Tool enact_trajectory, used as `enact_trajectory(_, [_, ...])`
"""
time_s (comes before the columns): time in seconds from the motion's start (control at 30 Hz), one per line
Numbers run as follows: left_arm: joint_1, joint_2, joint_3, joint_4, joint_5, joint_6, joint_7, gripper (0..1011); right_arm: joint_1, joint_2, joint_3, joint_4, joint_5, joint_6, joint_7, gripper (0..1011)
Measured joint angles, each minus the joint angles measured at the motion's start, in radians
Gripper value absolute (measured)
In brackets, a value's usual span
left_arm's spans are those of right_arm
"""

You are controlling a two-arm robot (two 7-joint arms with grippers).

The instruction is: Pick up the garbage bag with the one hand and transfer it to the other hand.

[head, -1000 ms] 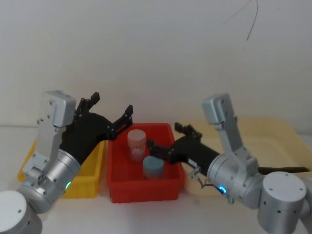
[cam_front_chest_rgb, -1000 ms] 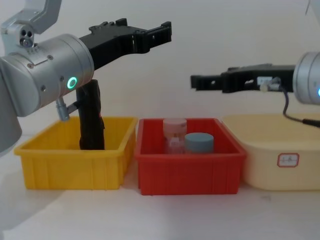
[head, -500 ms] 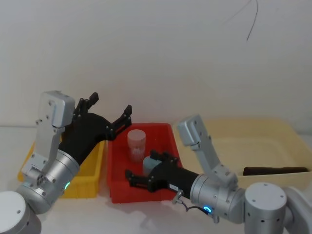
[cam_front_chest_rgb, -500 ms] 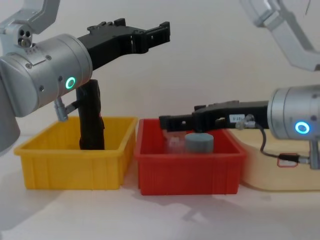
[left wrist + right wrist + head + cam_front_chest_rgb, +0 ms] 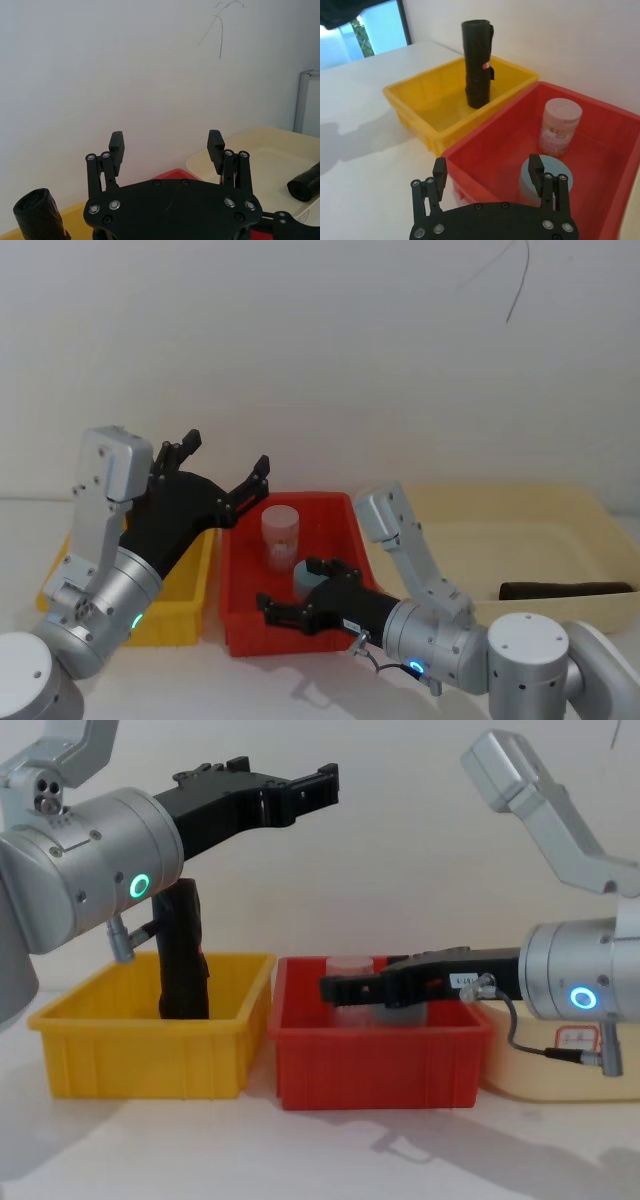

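The garbage bag (image 5: 183, 955) is a black roll with a red-and-white label, standing upright in the yellow bin (image 5: 150, 1050); it is also in the right wrist view (image 5: 477, 62) and the left wrist view (image 5: 40, 220). My left gripper (image 5: 285, 775), on the green-ringed arm, hangs open well above the bag and the bins, touching nothing (image 5: 226, 455) (image 5: 166, 140). My right gripper (image 5: 330, 988), on the blue-ringed arm, is open and low over the red bin (image 5: 375, 1050), pointing towards the yellow bin (image 5: 290, 585) (image 5: 488, 167). It holds nothing.
In the red bin stand a pink jar (image 5: 560, 127) and a blue-lidded jar (image 5: 552, 164), right under my right gripper. A cream tub (image 5: 520, 505) at the right holds another black roll (image 5: 565, 590) lying flat. A white wall stands close behind.
My right arm has come down from beside the cream tub to low over the red bin's front, gripper turned leftward. The left arm and the bag have not moved.
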Motion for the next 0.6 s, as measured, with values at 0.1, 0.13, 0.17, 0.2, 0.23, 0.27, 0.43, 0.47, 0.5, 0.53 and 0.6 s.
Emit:
enact_trajectory(0.1, [0.0,0.0,0.0,0.0,0.0,0.0,0.0,1001,0.013,-0.003,0.0,0.024,0.0,-0.007,-0.005,1000])
enact_trajectory(0.13, [0.0,0.0,0.0,0.0,0.0,0.0,0.0,1001,0.02,-0.004,0.0,0.036,0.0,-0.012,-0.008,1000])
enact_trajectory(0.17, [0.0,0.0,0.0,0.0,0.0,0.0,0.0,1001,0.028,-0.005,0.002,0.049,0.0,-0.015,-0.011,1000])
enact_trajectory(0.2, [0.0,0.0,0.0,-0.001,0.0,0.0,0.0,1001,0.028,-0.005,0.002,0.049,0.0,-0.015,-0.011,1000])
enact_trajectory(0.23, [0.0,0.0,0.0,-0.001,0.0,0.0,0.0,1001,0.035,-0.006,0.003,0.059,0.001,-0.019,-0.013,1000])
enact_trajectory(0.27, [0.0,0.0,0.0,-0.001,0.0,0.0,0.0,1001,0.038,-0.006,0.004,0.064,0.001,-0.021,-0.015,1000])
enact_trajectory(0.43, [0.001,0.0,0.0,-0.001,0.0,0.0,0.0,1001,0.061,-0.006,0.009,0.096,0.002,-0.033,-0.021,1000])
enact_trajectory(0.47, [0.001,0.0,0.0,-0.001,0.0,0.0,0.0,1001,0.064,-0.005,0.01,0.101,0.002,-0.035,-0.022,1000])
enact_trajectory(0.5, [0.001,0.0,0.0,-0.001,0.0,0.0,0.0,1001,0.069,-0.005,0.011,0.109,0.002,-0.038,-0.023,1000])
enact_trajectory(0.53, [0.001,0.0,0.0,-0.001,0.0,0.0,0.0,1001,0.072,-0.004,0.011,0.113,0.003,-0.039,-0.024,1000])
enact_trajectory(0.6, [0.0,0.0,0.0,-0.001,0.0,0.0,0.0,1001,0.077,-0.003,0.011,0.121,0.003,-0.04,-0.025,1000])
